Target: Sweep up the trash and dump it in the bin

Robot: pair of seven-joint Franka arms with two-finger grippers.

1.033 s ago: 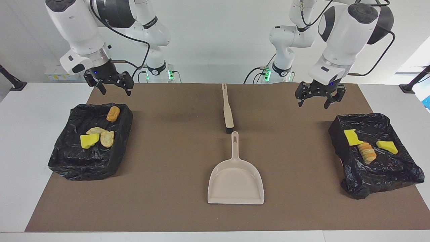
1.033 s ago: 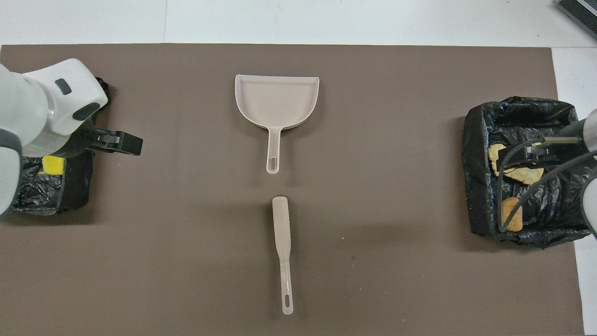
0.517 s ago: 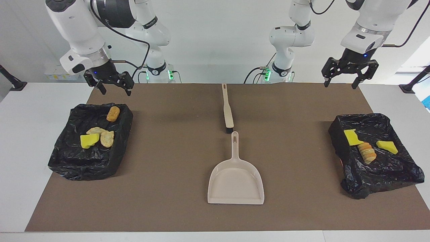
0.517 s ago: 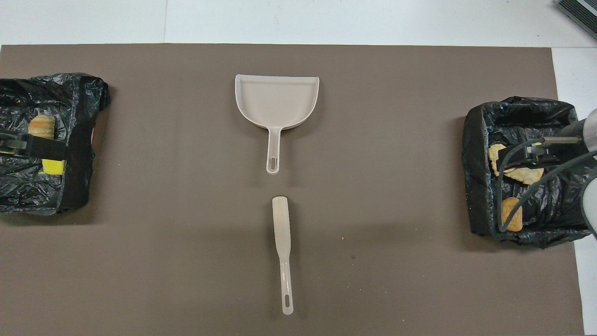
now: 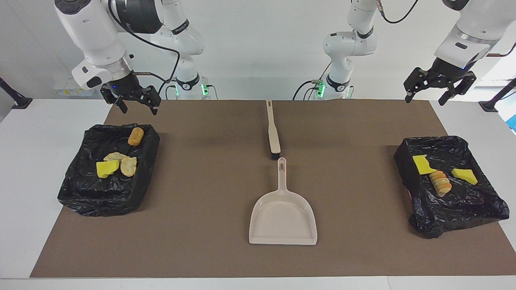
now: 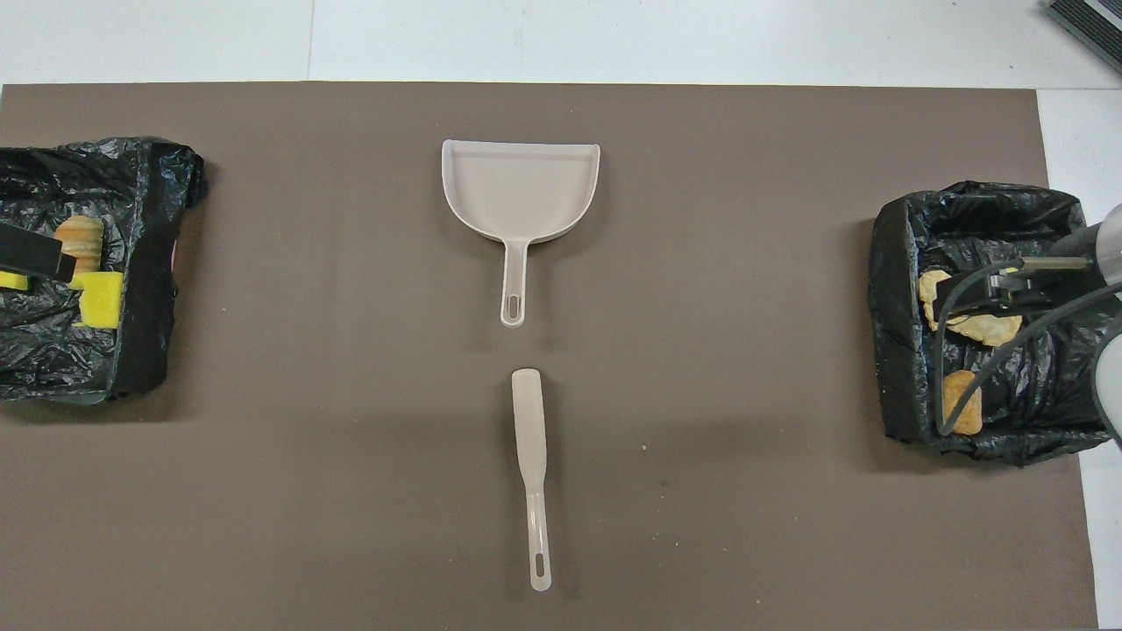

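The trash lies in two black-lined bins. The bin [image 5: 80, 189] at the right arm's end holds a brown chunk [image 5: 136, 136], two tan pieces [image 5: 129, 166] and a yellow sponge piece [image 5: 107, 168]. In the bin [image 5: 475, 205] at the left arm's end are two yellow sponge pieces [image 5: 423, 164] and a sliced bread chunk [image 5: 440, 182]. My right gripper [image 5: 139, 108] hangs open and empty over its bin [image 6: 894, 289]. High over the other bin [image 6: 140, 350], my left gripper [image 5: 425, 96] is open and empty.
A beige dustpan [image 5: 283, 217] lies mid-mat, handle toward the robots. A beige hand brush [image 5: 273, 131] lies in line with it, nearer to the robots. Both also show in the overhead view: dustpan [image 6: 521, 188], brush [image 6: 531, 456]. Brown mat surrounds them.
My left arm has risen and swung outward toward its end of the table, gripper still open. The right arm, trash, dustpan and brush have not moved.
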